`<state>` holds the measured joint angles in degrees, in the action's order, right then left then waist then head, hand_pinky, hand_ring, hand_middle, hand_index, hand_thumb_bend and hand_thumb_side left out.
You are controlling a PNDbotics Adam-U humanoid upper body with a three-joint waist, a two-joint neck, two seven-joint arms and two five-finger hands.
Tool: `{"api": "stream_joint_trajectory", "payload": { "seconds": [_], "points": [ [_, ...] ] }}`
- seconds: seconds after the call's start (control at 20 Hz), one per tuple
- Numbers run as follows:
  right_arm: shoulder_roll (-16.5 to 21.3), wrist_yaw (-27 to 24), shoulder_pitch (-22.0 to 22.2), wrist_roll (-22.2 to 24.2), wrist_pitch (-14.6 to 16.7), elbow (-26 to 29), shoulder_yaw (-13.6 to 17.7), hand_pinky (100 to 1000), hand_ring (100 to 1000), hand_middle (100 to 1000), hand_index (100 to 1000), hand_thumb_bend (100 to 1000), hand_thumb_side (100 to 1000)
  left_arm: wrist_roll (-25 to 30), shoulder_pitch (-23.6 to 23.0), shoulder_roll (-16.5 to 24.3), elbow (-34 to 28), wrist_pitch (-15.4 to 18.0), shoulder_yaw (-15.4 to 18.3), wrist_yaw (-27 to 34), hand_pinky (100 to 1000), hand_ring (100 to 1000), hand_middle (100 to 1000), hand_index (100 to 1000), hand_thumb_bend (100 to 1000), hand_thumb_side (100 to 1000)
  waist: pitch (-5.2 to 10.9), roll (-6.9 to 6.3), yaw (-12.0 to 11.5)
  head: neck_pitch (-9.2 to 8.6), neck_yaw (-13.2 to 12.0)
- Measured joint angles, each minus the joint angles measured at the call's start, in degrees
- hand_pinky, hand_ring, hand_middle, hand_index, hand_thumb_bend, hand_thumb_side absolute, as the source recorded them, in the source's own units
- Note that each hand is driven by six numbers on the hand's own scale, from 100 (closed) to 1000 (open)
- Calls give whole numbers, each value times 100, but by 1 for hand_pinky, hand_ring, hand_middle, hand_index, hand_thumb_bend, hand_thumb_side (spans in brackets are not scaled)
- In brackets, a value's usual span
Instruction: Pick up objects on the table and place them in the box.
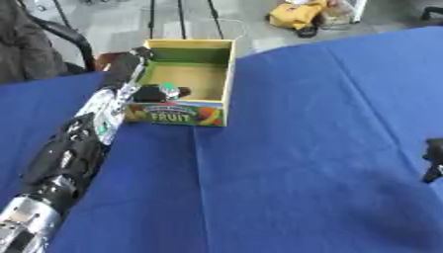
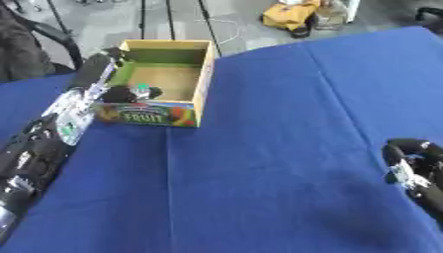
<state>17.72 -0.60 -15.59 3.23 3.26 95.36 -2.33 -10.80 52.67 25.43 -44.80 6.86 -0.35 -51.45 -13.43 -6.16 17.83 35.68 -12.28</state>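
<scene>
A: Box [image 1: 227, 74] first. Yellow cardboard, green inside, "FRUIT" printed on the near wall. Sits on the blue cloth of the table [image 1: 286, 168], toward the far left.

B: Left hand [image 1: 158, 93]?

A: Reaches in over the box's near-left corner, arm stretched along the left side. Fingers curled round a small thing with a green-and-white bit [image 2: 141, 89]; can't make out more than that. It hangs just above the near wall, inside the box's edge.

B: Right hand [image 2: 414, 163]?

A: Low at the right edge, on the cloth, well apart from the box. Fingers bent over, nothing in them.
</scene>
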Motion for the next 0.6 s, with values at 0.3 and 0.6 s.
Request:
{"api": "stream_joint_trajectory", "payload": {
  "seconds": [0.3,0.6],
  "points": [
    [-2,0,89,-14,-2,-3,22,416,409,518,711,339,545,-191,-515,36,-1064,125,22,1221,650,603,565,720,635,761,64,104,-307,13,79],
    [-22,0,147,-69,-7,-5,80,416,410,518,711,338,547,-127,-1825,294,-3424,166,22,3325,637,587,547,704,560,782,115,176,-717,85,220]
  ]
}}
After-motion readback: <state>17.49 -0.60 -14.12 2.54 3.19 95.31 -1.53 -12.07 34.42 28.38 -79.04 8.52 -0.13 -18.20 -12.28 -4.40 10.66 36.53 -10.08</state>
